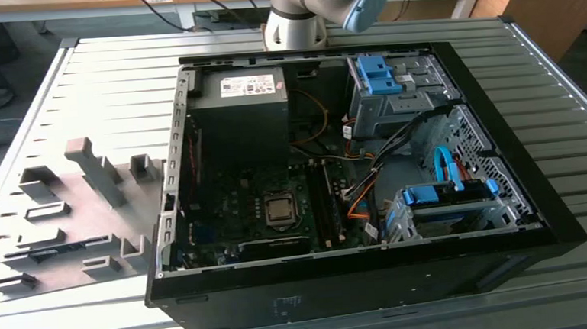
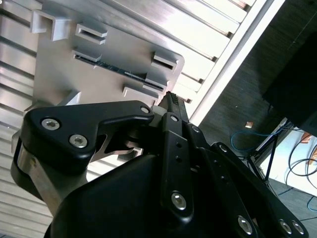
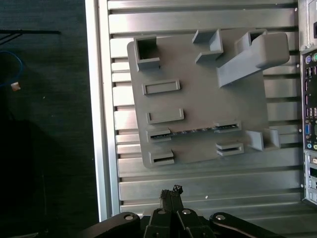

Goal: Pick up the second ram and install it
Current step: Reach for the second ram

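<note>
The empty claw (image 3: 171,190), pressed together, hangs near the second ram (image 3: 193,131), which stands edgewise in the grey fixture (image 3: 198,99), its length parallel to the worktop's (image 3: 237,188) slats.

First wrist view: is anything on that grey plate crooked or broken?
No, nothing stands out. The second ram stands on edge, straight between its two slot blocks on the grey plate, which lies flat on the slatted table. Nothing looks cracked or spilled.

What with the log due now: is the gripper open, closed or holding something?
Gripper: fingers closed, holding nothing. The second ram sits in the grey fixture.
</note>
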`<state>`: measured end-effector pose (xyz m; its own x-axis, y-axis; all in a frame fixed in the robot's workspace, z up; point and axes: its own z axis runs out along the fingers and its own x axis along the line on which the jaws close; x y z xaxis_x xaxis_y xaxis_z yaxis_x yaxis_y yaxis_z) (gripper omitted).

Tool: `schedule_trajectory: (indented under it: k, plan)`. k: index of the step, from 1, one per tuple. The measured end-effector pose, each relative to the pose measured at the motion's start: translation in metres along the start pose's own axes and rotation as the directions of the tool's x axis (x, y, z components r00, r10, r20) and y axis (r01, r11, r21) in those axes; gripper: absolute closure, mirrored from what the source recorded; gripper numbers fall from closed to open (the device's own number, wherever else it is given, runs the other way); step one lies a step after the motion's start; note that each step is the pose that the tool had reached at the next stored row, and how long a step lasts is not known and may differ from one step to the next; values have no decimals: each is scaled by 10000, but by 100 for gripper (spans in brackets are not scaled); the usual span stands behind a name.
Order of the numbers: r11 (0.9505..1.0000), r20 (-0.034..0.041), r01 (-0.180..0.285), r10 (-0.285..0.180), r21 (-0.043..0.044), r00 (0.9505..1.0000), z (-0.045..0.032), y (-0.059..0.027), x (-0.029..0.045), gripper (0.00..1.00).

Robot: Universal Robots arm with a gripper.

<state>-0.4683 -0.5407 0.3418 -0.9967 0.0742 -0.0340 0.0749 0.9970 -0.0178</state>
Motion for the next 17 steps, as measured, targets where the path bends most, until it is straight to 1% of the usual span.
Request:
schedule_trajectory:
  k: [17]
  plan:
    - [10000, 0, 0, 0, 0, 10000, 115, -1, 4, 90]
